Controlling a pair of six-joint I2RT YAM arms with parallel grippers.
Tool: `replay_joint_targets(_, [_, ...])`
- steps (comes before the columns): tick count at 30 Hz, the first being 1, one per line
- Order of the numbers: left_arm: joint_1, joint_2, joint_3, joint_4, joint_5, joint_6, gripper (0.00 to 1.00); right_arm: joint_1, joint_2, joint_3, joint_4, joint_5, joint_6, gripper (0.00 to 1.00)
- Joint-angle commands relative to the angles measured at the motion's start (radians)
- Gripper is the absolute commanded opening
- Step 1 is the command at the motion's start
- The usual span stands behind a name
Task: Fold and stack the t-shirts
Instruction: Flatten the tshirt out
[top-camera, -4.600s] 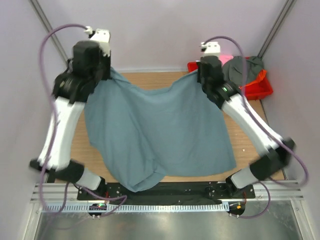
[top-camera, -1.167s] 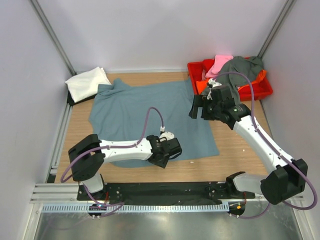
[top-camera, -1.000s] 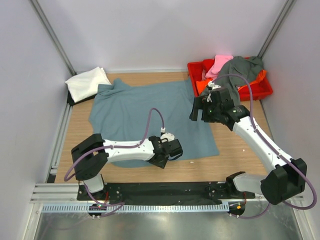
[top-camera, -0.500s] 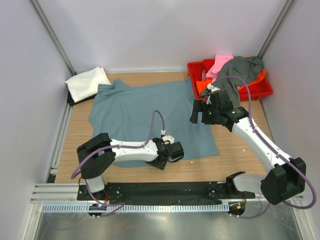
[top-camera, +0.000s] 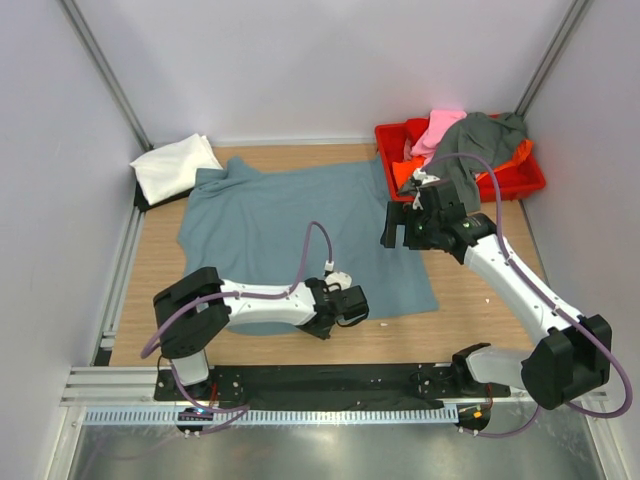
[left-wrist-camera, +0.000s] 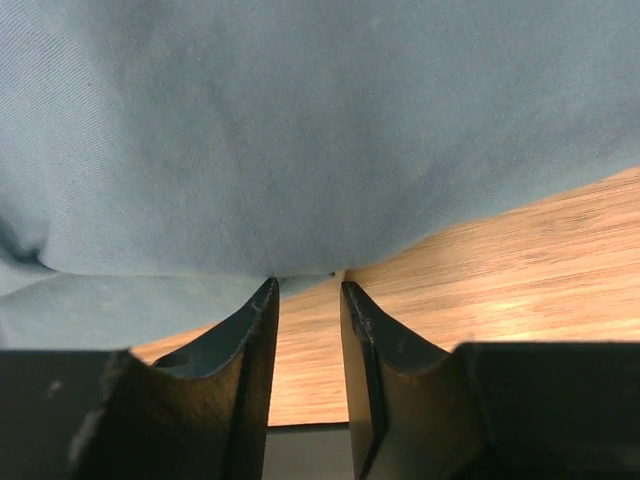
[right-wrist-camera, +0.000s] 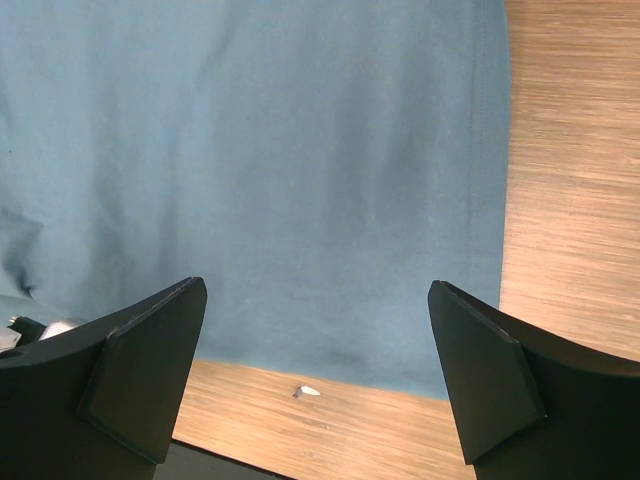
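Overhead, the blue-grey shirt (top-camera: 280, 220) lies spread across the middle of the table (top-camera: 470, 300), its long axis running from the far left towards the near right. A folded white shirt (top-camera: 175, 165) sits at the far left corner, and pink, dark grey and orange shirts are heaped in the red crate (top-camera: 530, 180) at the far right. The left claw (top-camera: 357, 308) lies low at the shirt's near hem, short of its near right corner, so this arm is plainly the nearer one to that edge. The right claw (top-camera: 393, 228) hangs over the shirt's right side edge, farther up the table. From the left wrist, the hem runs crosswise just ahead of the fingertips (left-wrist-camera: 262, 295) and touches them. The jaws stand narrowly apart with bare wood showing between them, so nothing is pinched yet, and I judge the grasp depends on getting that hem between the tips. From the right wrist, the right claw is spread wide and holds nothing. It looks down on flat cloth, with the shirt's side edge running away on the right and the near hem crossing below its tips.
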Motion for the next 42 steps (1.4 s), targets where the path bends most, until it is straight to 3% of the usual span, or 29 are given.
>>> replay_joint_targets(1, [0.03,0.049,-0.076,0.096,-0.029,0.0,0.32,0.001,-0.005,-0.008,0.02,0.013,-0.018,0.99])
replay_joint_targets(7, [0.075,0.034,-0.128,0.145,0.018,0.017,0.21,0.001,-0.002,-0.007,0.021,0.008,-0.021,0.99])
replay_joint_targets(14, [0.111,-0.021,-0.203,0.226,0.064,0.031,0.18,0.003,-0.028,-0.021,0.02,0.01,-0.022,0.99])
replay_joint_targets(18, [0.113,-0.036,-0.21,0.222,0.064,0.028,0.0,0.001,-0.042,-0.035,0.026,0.008,-0.021,1.0])
replay_joint_targets(21, [0.104,-0.079,-0.216,0.208,0.063,0.025,0.0,0.001,-0.04,-0.038,0.028,0.011,-0.021,1.0])
replay_joint_targets(28, [-0.02,-0.2,-0.17,-0.062,0.067,-0.047,0.0,-0.001,-0.011,-0.045,0.046,-0.007,-0.018,1.0])
replay_joint_targets(34, [-0.134,-0.355,-0.138,-0.329,0.107,-0.202,0.0,0.001,0.004,-0.036,0.049,-0.01,-0.019,1.0])
replay_joint_targets(42, [-0.312,-0.521,-0.125,-0.521,0.153,-0.42,0.0,0.001,0.007,-0.041,0.052,-0.009,-0.022,1.0])
